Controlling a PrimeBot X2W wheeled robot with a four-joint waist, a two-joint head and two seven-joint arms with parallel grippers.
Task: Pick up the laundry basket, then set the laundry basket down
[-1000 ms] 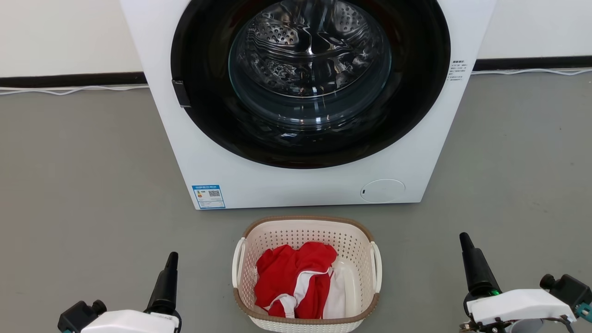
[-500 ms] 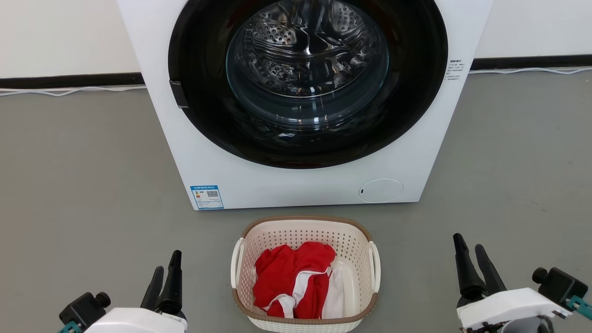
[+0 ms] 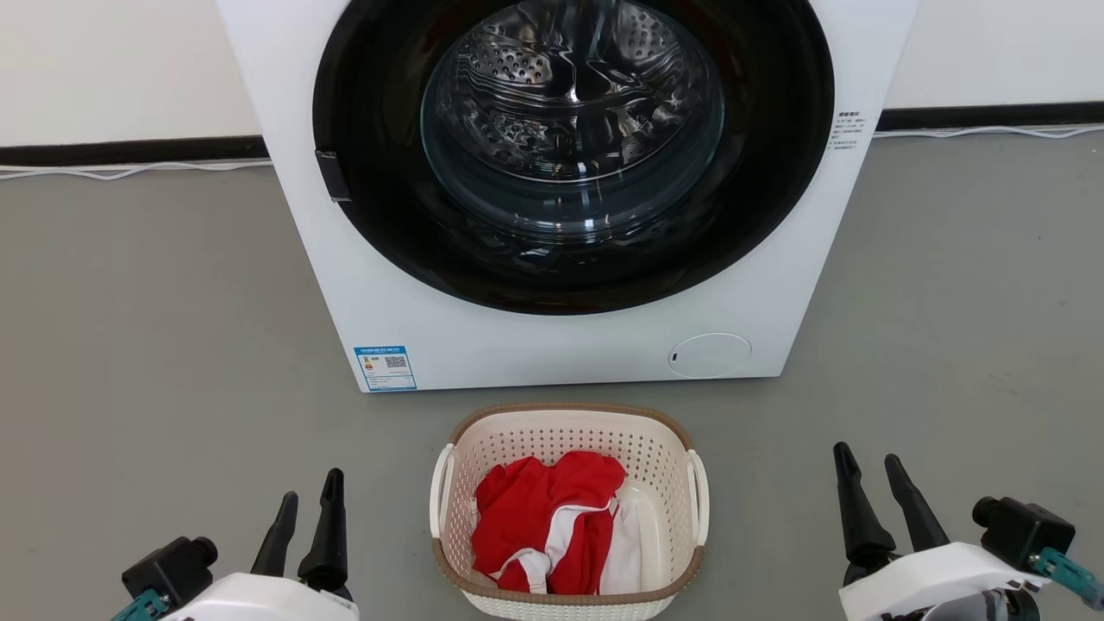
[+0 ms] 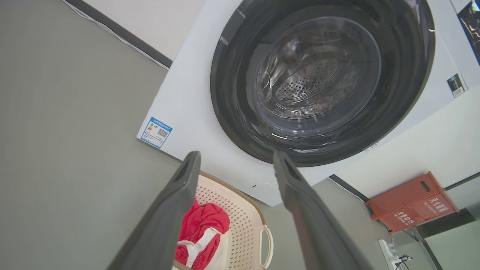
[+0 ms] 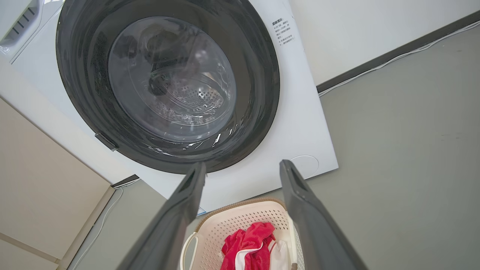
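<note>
The laundry basket (image 3: 565, 429) stands on the grey floor just in front of the washer, cream-white, perforated, with a brown rim and white loop handles on its left and right. Red and white clothes (image 3: 552, 522) lie inside it. My left gripper (image 3: 308, 492) is open at the lower left, well to the left of the basket and apart from it. At the lower right my right gripper (image 3: 867, 467) is open too, clear of the right handle. The left wrist view shows the basket (image 4: 240, 217) between and beyond the open fingers (image 4: 176, 202). In the right wrist view the basket (image 5: 240, 217) sits below the open fingers (image 5: 300, 202).
A white front-loading washer (image 3: 483, 336) with its round dark door opening stands right behind the basket. A white cable (image 3: 129, 168) runs along the wall's dark skirting. A red box (image 4: 410, 200) stands beside the washer. Bare grey floor (image 3: 155, 345) lies on both sides.
Both grippers have turned at the wrist, so both fingers of each now show side by side. The right gripper has not shifted toward the basket. The basket has not moved.
</note>
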